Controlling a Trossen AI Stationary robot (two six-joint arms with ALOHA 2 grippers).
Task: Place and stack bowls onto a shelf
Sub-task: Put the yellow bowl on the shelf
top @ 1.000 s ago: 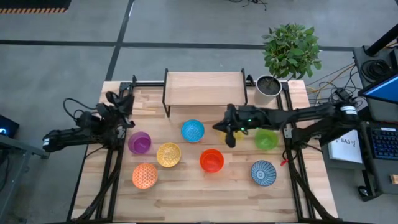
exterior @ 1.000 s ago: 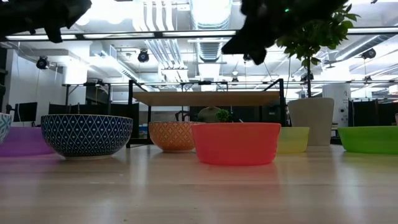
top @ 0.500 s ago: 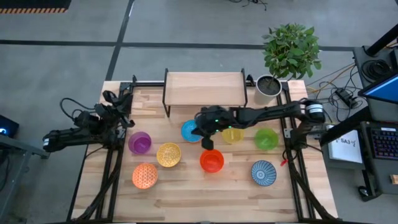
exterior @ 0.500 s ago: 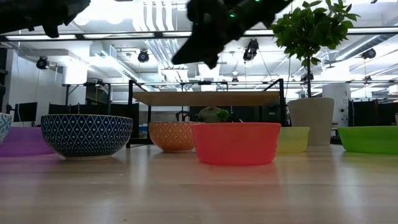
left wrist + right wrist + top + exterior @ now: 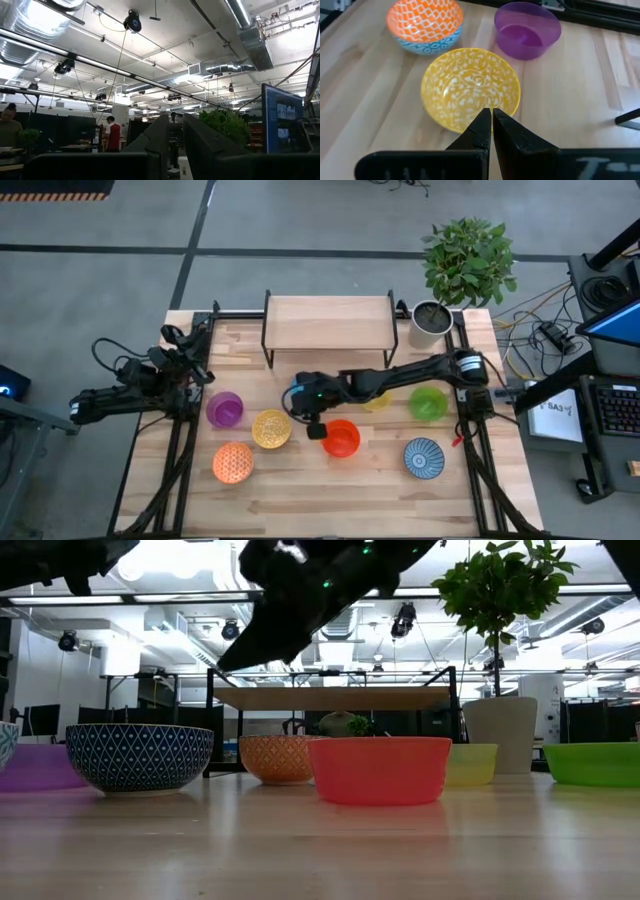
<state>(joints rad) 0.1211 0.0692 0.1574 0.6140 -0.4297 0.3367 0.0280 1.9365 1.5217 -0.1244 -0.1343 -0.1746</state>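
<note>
Eight bowls stand on the table in front of the shelf (image 5: 330,323): purple (image 5: 225,409), patterned gold (image 5: 271,429), patterned orange (image 5: 233,462), red-orange (image 5: 342,438), blue-white (image 5: 424,457) and green (image 5: 428,403). My right arm partly hides the blue bowl (image 5: 296,393) and the yellow bowl (image 5: 376,401). My right gripper (image 5: 309,423) hangs shut in the air between the blue, gold and red-orange bowls. In its wrist view the right gripper (image 5: 491,119) points down at the gold bowl (image 5: 470,89). My left gripper (image 5: 193,348) waits by the table's left edge with its fingers slightly apart (image 5: 175,145).
A grey pot with a plant (image 5: 432,318) stands at the shelf's right end. The shelf board (image 5: 330,698) carries nothing. Bare tabletop lies along the near edge (image 5: 330,500). Black frame rails run along both table sides.
My right arm has swept toward the table's left edge and slightly toward the near edge. It went from over the yellow bowl's left side to over the blue bowl's near side. It has also come somewhat lower. No bowl has moved.
</note>
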